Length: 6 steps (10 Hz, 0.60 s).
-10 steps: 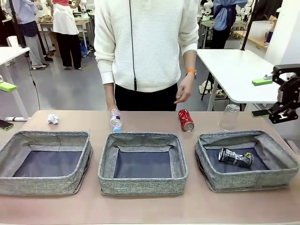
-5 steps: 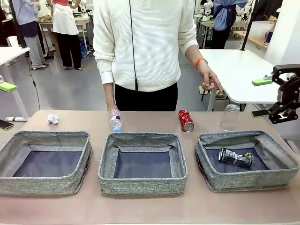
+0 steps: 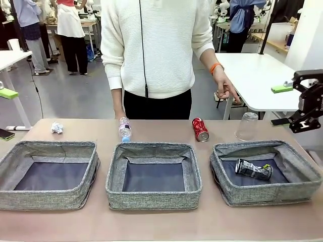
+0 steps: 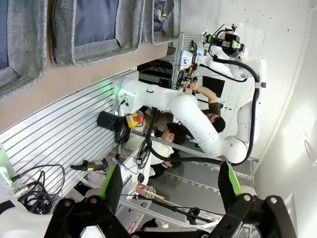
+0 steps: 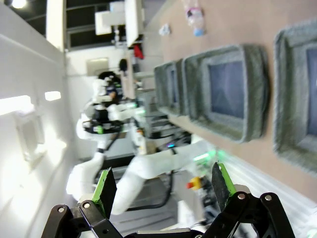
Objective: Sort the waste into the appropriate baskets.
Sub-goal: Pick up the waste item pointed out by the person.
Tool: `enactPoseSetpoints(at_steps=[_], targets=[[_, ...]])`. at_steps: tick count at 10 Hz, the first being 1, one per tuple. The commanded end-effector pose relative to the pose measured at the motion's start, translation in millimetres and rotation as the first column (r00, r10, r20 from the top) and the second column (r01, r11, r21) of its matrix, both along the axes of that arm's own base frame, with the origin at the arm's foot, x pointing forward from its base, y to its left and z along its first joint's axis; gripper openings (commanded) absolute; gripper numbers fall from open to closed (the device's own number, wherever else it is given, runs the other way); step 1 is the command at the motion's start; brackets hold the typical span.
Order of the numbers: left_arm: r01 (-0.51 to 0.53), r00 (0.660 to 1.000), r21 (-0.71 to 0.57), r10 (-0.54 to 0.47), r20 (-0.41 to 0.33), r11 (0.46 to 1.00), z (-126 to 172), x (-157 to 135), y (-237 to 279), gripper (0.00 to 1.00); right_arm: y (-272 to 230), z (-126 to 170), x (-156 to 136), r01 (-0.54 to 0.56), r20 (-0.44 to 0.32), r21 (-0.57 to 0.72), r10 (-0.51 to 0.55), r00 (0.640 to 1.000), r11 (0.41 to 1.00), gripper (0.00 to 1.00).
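Note:
Three grey woven baskets stand in a row: left [image 3: 45,199], middle [image 3: 154,199], right [image 3: 267,194]. A crushed black-white can [image 3: 253,169] lies inside the right basket. Behind the baskets, on the table, are a crumpled paper ball [image 3: 57,127], a clear bottle [image 3: 124,129] with a blue cap, a red can [image 3: 200,129] and an upturned clear cup [image 3: 247,126]. My right gripper [image 3: 276,105] hangs open at the right edge, above and behind the right basket. My left gripper [image 3: 7,114] is open at the left edge. Both are empty in the wrist views: left gripper [image 4: 170,183], right gripper [image 5: 162,184].
A person in a white sweater stands at the far side, one hand [image 3: 226,91] raised over a white table [image 3: 257,75] behind. The right wrist view shows the baskets [image 5: 233,94], the bottle [image 5: 193,15] and the paper ball [image 5: 164,29] from afar.
The person's hand has lifted from above the red can and swung right, away from the table. Both grippers and all the waste have stayed put.

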<state>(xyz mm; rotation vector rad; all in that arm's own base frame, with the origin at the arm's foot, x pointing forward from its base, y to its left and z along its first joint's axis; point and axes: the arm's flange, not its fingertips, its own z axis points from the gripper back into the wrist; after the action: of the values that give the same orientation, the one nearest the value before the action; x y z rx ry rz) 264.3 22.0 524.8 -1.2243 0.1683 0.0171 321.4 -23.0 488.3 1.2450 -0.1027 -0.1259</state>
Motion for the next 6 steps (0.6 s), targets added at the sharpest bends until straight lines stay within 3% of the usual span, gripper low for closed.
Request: enactPoseSetpoints(at_steps=[1,2,3,4,5,6], targets=[[0.009,1.0,-0.022,-0.008,0.013,1.0,2.1,-0.4,1.8,1.0,-5.1,-26.4,46.7,-0.096,0.448,-0.259,0.207,0.87,0.961,1.0],[0.009,1.0,-0.022,-0.008,0.013,1.0,2.1,-0.4,1.8,1.0,-22.6,-43.8,66.0,-0.023,0.568,-0.295,0.195,0.8,0.955,1.0],[0.009,1.0,-0.022,-0.008,0.013,1.0,2.1,-0.4,1.8,1.0,-34.6,-51.8,74.8,0.107,0.599,-0.343,0.13,0.79,0.933,1.0],[0.009,1.0,-0.022,-0.008,0.013,1.0,2.1,-0.4,1.8,1.0,-43.1,-55.6,81.3,0.253,0.558,-0.391,0.01,0.83,0.885,1.0],[0.009,1.0,-0.022,-0.008,0.013,1.0,2.1,-0.4,1.8,1.0,-19.2,-33.7,54.1,-0.07,0.36,-0.287,0.175,0.917,0.955,1.0],[0.009,1.0,-0.022,-0.008,0.013,1.0,2.1,-0.4,1.8,1.0,-19.2,-33.7,54.1,-0.07,0.36,-0.287,0.175,0.917,0.955,1.0]])
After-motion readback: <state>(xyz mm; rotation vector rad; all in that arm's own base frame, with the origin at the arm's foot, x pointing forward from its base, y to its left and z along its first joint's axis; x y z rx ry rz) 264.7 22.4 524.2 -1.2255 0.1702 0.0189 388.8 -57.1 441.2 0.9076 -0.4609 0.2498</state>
